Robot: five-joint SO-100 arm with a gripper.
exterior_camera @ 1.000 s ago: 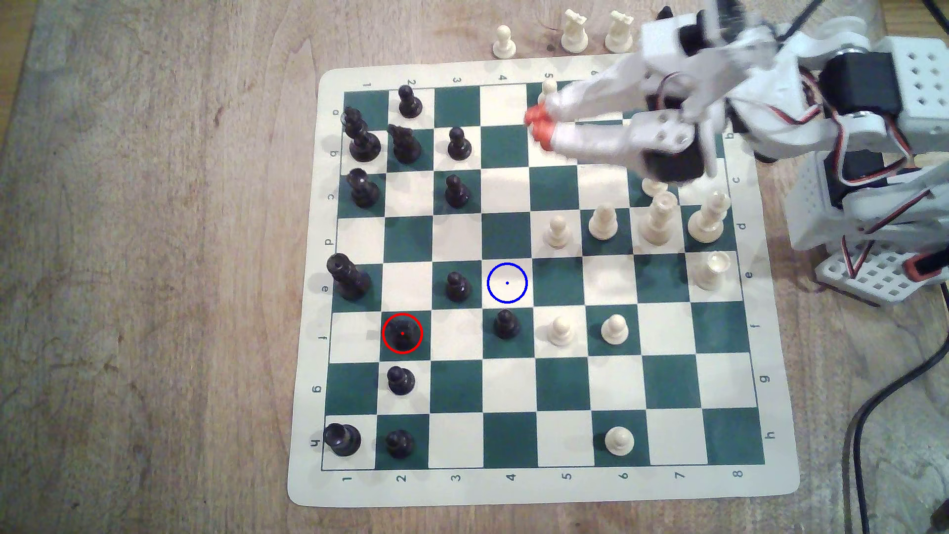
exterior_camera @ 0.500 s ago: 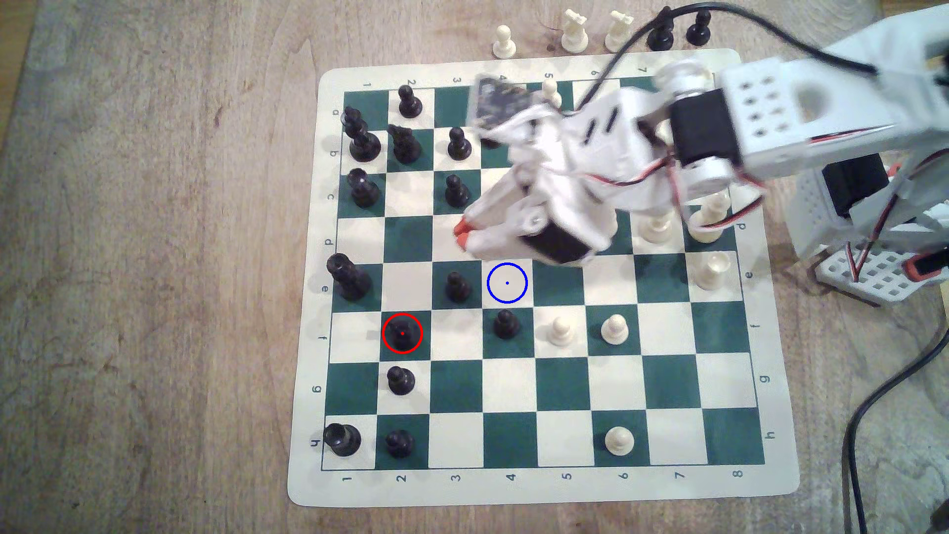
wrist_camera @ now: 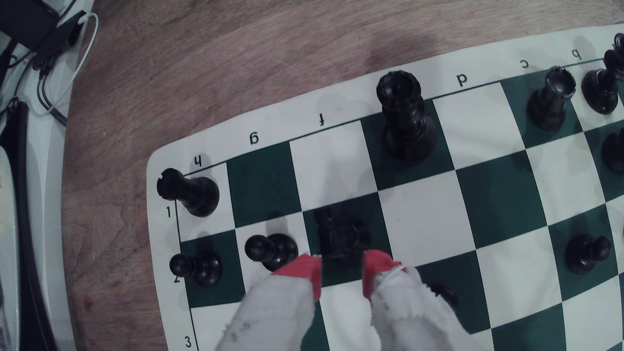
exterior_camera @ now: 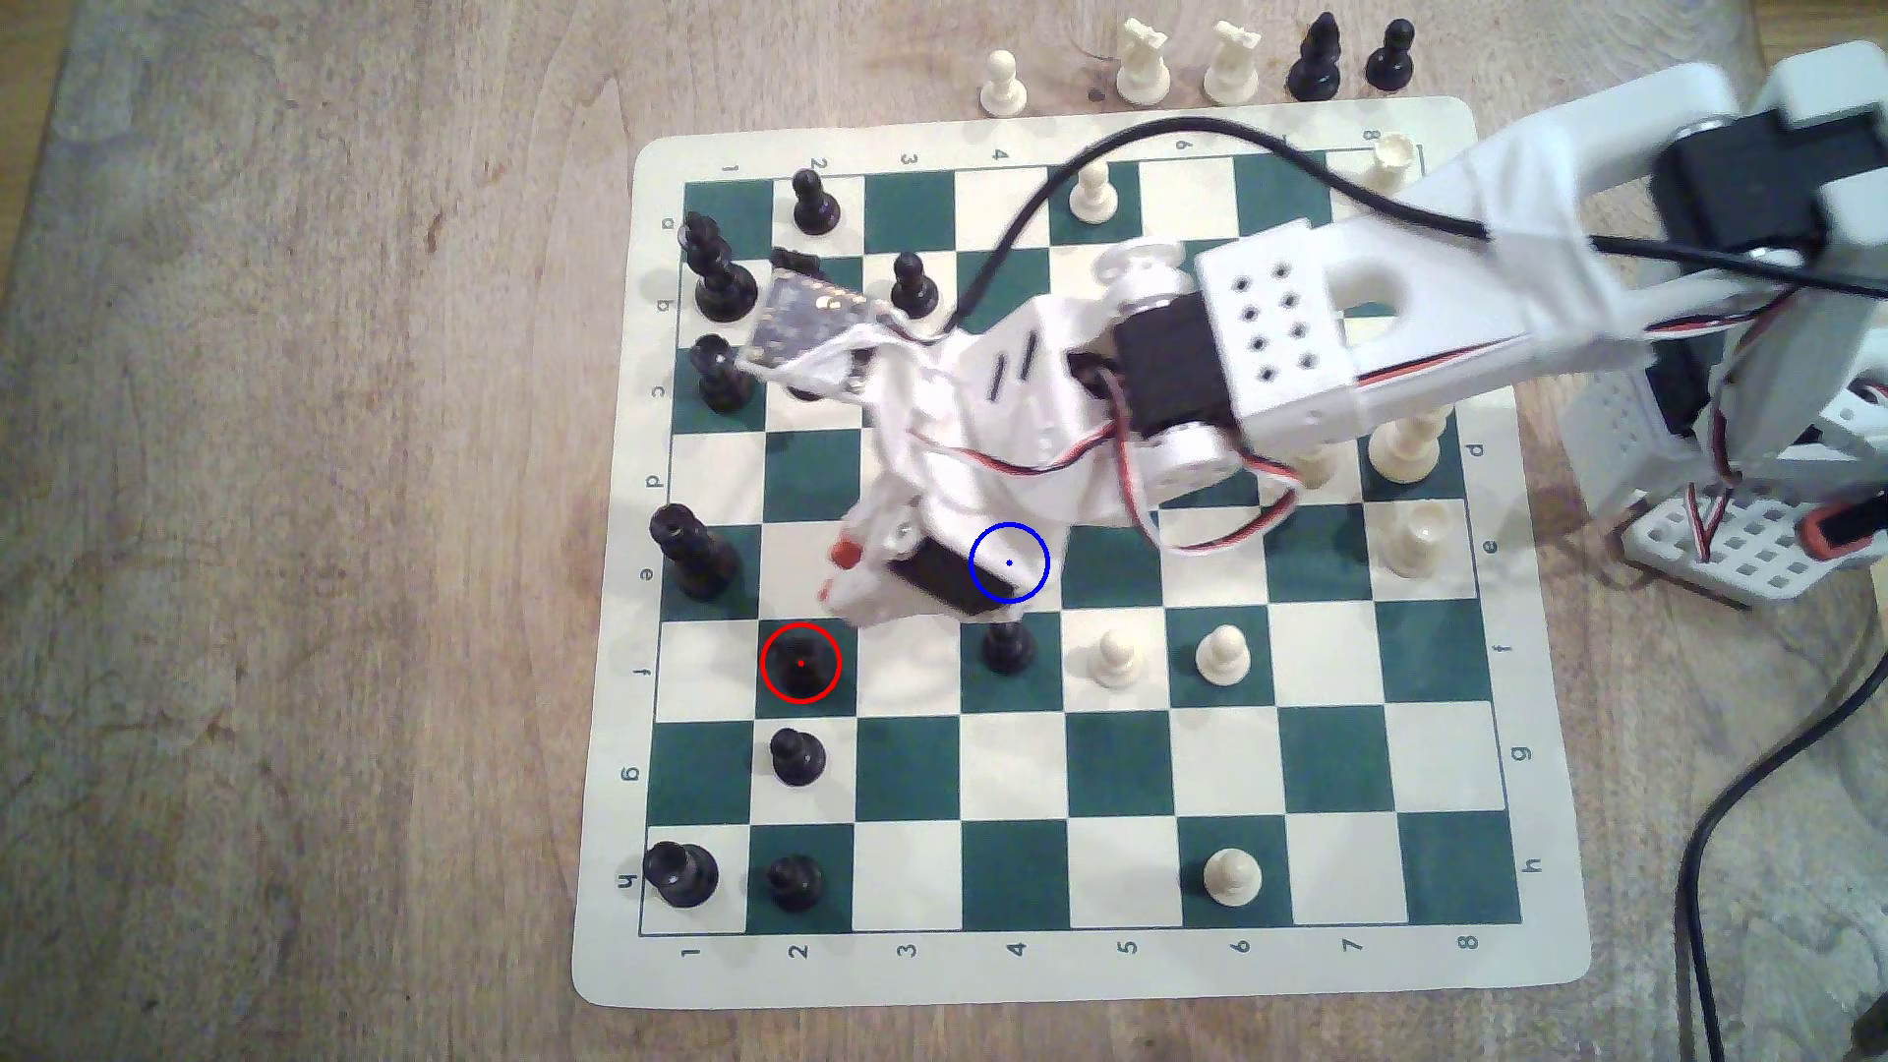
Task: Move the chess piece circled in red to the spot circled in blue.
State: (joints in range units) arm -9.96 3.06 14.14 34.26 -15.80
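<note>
1 board (exterior_camera: 1532,960), 1 robot arm (exterior_camera: 1430,306), 3 white pcs (exterior_camera: 1142,61) + 2 black pcs (exterior_camera: 1315,56) off-board, 1 red-ringed black knight (exterior_camera: 800,662), 1 blue ring (exterior_camera: 1009,524)

Bench (exterior_camera: 307,511): bare wood, matt, grain and stains showing. Board (exterior_camera: 1073,970): thin flexible mat, cream and green, low sheen, lying flat. Knight (exterior_camera: 800,662): black plastic, slight gloss, lumpy head. Black pawns (exterior_camera: 797,758): same glossy plastic, smooth. White pieces (exterior_camera: 1231,876): cream plastic, smooth. My fingers (wrist_camera: 309,275): white, rough, frayed-looking wrap, red matt tips. My arm (exterior_camera: 1277,327): white plastic shell, matt, perforated; black servo blocks.
</note>
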